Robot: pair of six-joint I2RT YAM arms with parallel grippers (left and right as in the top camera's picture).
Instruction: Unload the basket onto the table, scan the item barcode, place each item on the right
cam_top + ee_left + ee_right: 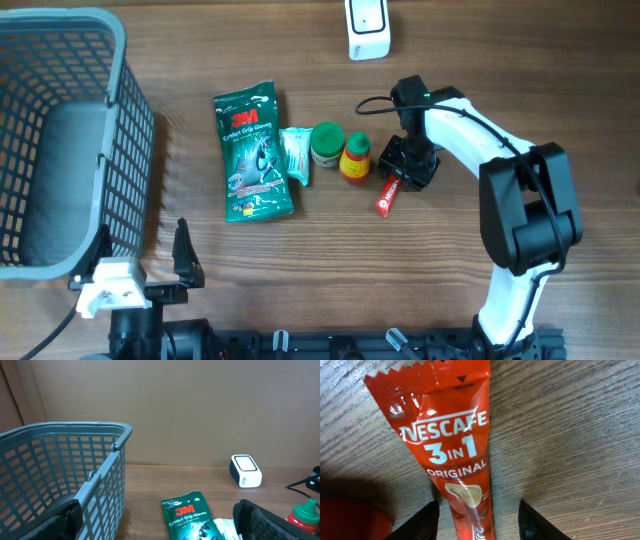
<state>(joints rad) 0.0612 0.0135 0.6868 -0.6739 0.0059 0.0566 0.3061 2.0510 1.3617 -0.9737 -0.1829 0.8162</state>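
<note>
Right claw (479, 521): hangs straight down over the red sachet (451, 460). Its two dark fingertips (426, 521) stand one on each side of the sachet's lower part. Spread, not pinching: one tip sits close against the foil edge, and the other has bare wood between it and the foil.
Sachet: Nescafé 3 in 1 Original stick, lying flat on the table (300, 270) with the printed face up. The zigzag end points away from the wrist camera.
Sachet position: overhead, it lies right of centre and slanted. One end is under the claw and the other sticks out toward the near edge.
Right arm (520, 200): white and black, reaching in from the near right side. A black cable (372, 102) loops at the wrist.
Nearest neighbour: yellow bottle (355, 158) with a green cap, upright, just left of the sachet and apart from it.
Row further left: green-lidded jar (327, 143) just beside the bottle, then a small white-and-green packet (296, 153), then a green 3M glove pack (253, 150) lying flat.
Scanner (368, 28): white, at the far edge of the table, well apart from the sachet.
Basket (120, 60): grey plastic mesh, at the far left of the table.
Left claw (157, 512): raised at the near left, beside the basket. Fingers wide apart, holding nothing.
Table surface: brown wood grain.
</note>
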